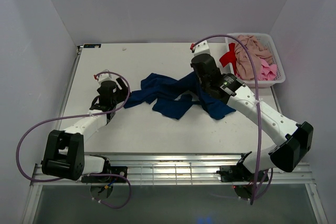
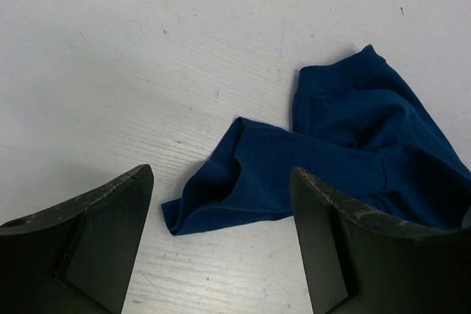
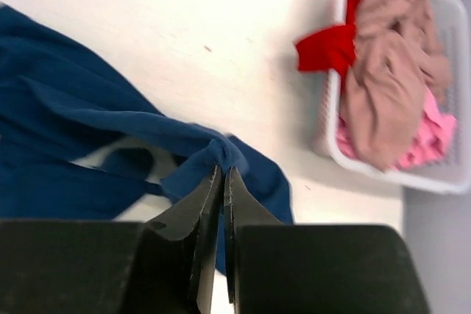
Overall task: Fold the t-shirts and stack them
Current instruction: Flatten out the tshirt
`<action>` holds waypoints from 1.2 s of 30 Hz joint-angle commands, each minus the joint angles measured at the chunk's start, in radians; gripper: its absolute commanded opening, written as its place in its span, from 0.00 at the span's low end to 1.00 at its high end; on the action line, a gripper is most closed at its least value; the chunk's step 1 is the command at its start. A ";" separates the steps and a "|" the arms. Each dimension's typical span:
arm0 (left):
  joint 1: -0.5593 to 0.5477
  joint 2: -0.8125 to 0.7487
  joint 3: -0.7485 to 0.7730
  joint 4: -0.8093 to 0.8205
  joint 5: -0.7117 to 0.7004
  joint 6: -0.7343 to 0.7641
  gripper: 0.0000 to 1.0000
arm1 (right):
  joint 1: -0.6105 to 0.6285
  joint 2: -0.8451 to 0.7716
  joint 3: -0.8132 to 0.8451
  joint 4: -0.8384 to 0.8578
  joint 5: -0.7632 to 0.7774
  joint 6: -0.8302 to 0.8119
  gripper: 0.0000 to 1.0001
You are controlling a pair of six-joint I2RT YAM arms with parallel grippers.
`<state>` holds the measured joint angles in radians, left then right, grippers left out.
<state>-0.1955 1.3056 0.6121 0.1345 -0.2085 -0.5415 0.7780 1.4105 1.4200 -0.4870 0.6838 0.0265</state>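
Right side first: your right jaws are closed tight on the navy t-shirt [image 3: 66, 123]. The tips are pinched together on a small bunched fold of blue cloth, with a band of the fabric drawn in toward them. From above, your right arm [image 1: 247, 103] reaches in from the near right corner of the bench [image 1: 131, 124] toward the middle. Its head sits over the right part of the shirt.

The navy t-shirt itself is crumpled, not flat. It sprawls across the middle of the bench, from just beside your left jaws over to under the right arm. A pale patch shows among the folds in the right wrist view, and I can't tell you whether that's print or bare bench.

Left side now: your left jaws are wide open, gripping nothing. They sit at the shirt's left end. In the left wrist view a loose blue edge lies on the bench between and ahead of the two tips, apart from both. Your left arm [image 1: 86, 124] comes up from the near left corner.

Over in the far right corner sits the white basket [image 1: 278, 80]. A red t-shirt [image 1: 228, 56] hangs over its left rim, partly outside. A beige t-shirt [image 1: 252, 51] is heaped in the middle of it, and a pink t-shirt [image 1: 268, 70] peeks out at the near end beneath the beige. The basket stands near the navy t-shirt but apart from it.
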 commanded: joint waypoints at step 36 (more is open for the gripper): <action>-0.352 0.072 -0.073 0.162 0.064 -0.084 0.69 | -0.054 -0.202 0.082 -0.285 0.421 0.033 0.08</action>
<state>-0.5106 1.4387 0.5732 0.2928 -0.0971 -0.5797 0.7265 1.2076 1.5055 -0.7918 1.0904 0.0338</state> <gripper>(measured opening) 0.701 0.085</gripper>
